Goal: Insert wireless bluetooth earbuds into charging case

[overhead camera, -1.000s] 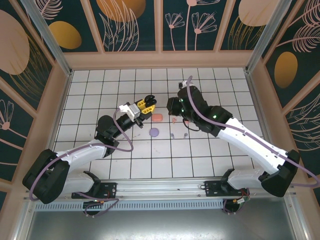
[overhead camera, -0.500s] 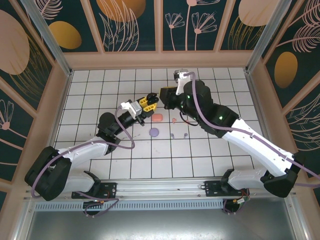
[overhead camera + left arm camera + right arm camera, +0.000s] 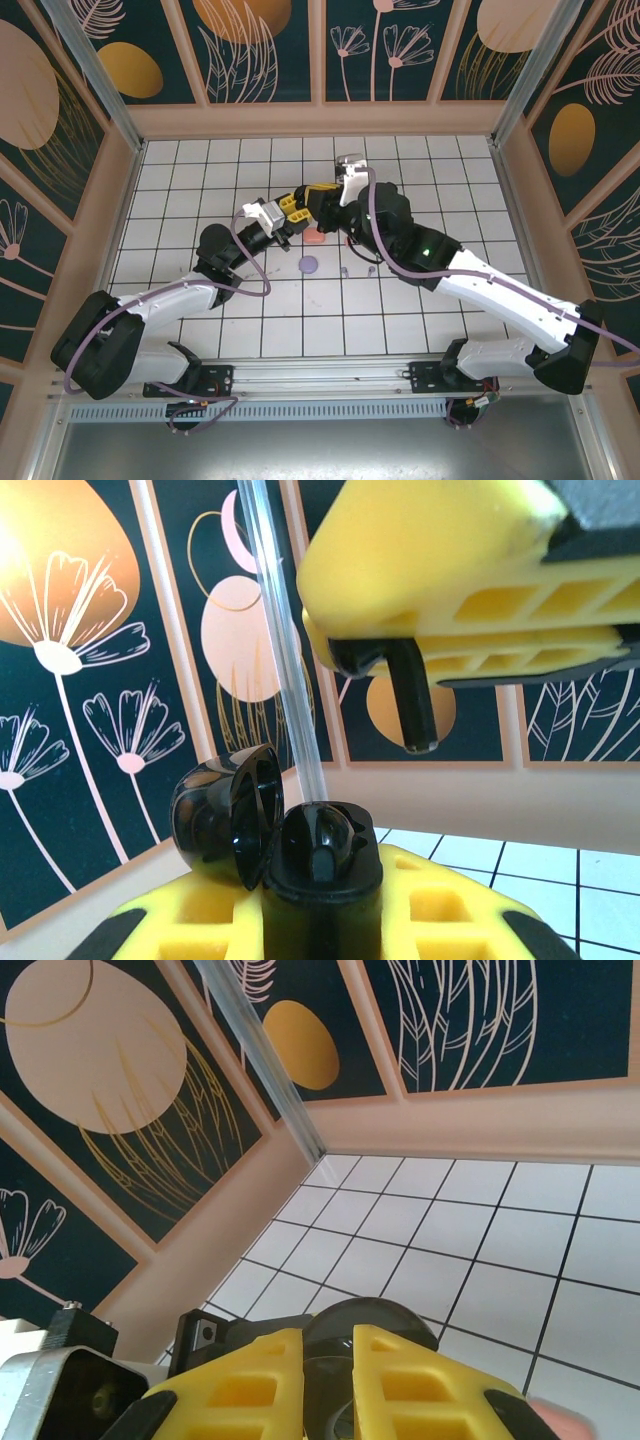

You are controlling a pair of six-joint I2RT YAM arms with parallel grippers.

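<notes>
White tiles cover the worktop [image 3: 440, 170], walled in by dark floral panels [image 3: 265, 50]. Towards the middle, nearest the arm bases, two tiny lilac earbuds [image 3: 345, 270] lie loose on the tiles, with a lilac round piece [image 3: 308, 264] just to their left. A little farther back is a salmon-pink piece [image 3: 315, 238], perhaps another case, though I cannot tell.

Beyond these and above the tiles, the left gripper [image 3: 298, 207] is clamped on the black charging case [image 3: 320, 865], whose lid stands flipped open. Something dark and rounded fills its well, but I cannot tell whether a bud is already seated. The right gripper [image 3: 320, 196] pinches a black earbud [image 3: 412, 700], stem down, just above the open case and not touching it.

So the task looks early: at best one black bud is near going in, and the lilac pair is untouched.

A second ago the right gripper hung well above the tiles, to the right of the pink piece. It has since swung left and up to meet the left gripper, which has barely moved. Both grips are unchanged.
</notes>
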